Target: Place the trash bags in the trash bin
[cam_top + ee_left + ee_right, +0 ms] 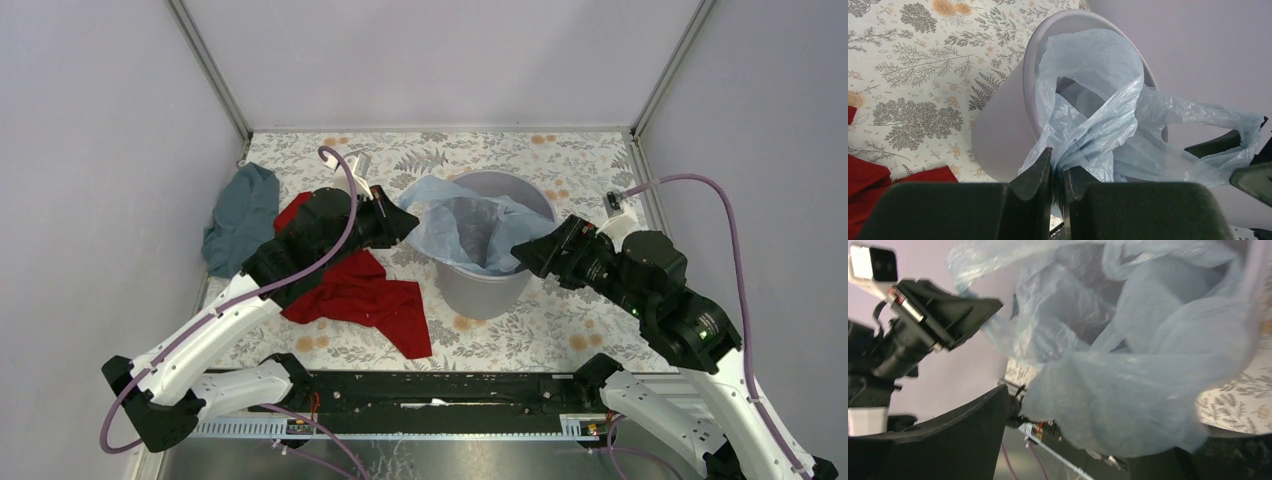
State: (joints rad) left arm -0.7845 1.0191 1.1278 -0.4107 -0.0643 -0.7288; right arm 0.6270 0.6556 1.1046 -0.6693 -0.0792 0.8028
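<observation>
Floral tabletop carries the trash bin, trash bag draped half inside. We see the left gripper pinching film; the right gripper appears spread, though blurred. We judge bag fitting underway; next, grip film's other edge.

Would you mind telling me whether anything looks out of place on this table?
The bag is bunched and twisted in the bin, spilling over its rim on both sides rather than lining it. A red cloth and a teal-grey cloth lie crumpled left of it.

Bag clogs bin mouth; red cloth alongside
</observation>
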